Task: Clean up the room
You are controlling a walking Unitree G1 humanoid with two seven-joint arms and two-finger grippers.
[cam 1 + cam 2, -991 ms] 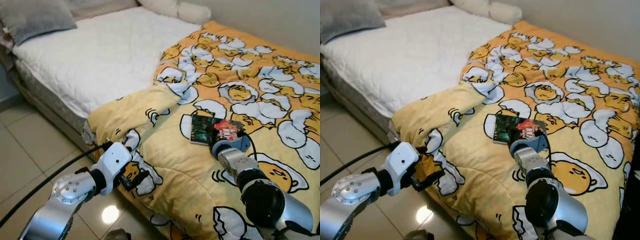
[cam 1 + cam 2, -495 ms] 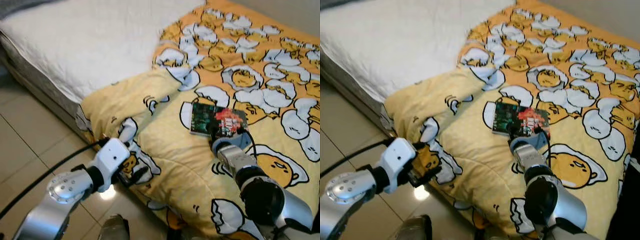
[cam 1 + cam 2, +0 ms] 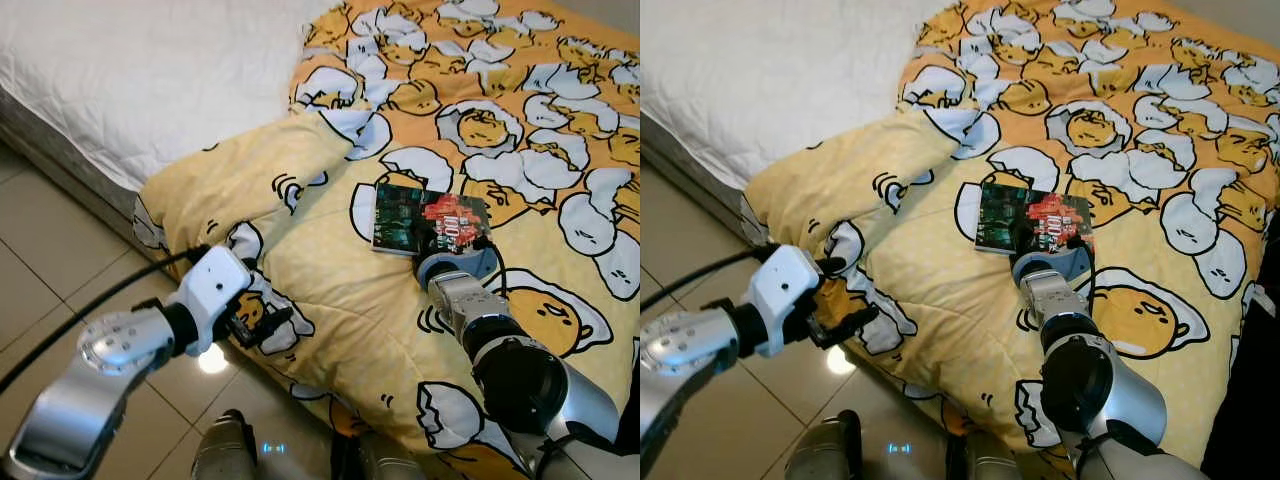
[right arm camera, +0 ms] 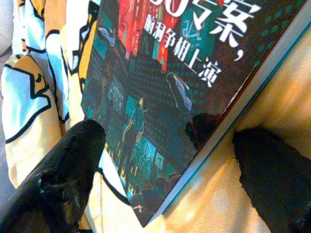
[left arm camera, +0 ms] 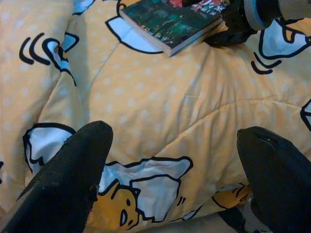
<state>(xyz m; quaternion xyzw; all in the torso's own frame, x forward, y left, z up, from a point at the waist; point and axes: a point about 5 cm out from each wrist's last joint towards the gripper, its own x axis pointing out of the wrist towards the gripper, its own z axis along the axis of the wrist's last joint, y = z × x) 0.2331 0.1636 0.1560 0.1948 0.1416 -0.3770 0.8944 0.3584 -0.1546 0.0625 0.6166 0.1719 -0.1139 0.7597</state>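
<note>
A yellow egg-print blanket (image 3: 330, 290) covers the bed, with a white mattress (image 3: 140, 80) far left. A dark book (image 3: 428, 222) with white letters lies flat on it. The right gripper (image 4: 165, 170) is open at its edge; the left gripper (image 5: 170, 179) is open over the blanket's near edge.

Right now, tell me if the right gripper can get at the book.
Probably yes. The right gripper is open at the edge of the book, which lies flat on the quilt with nothing between them.
</note>
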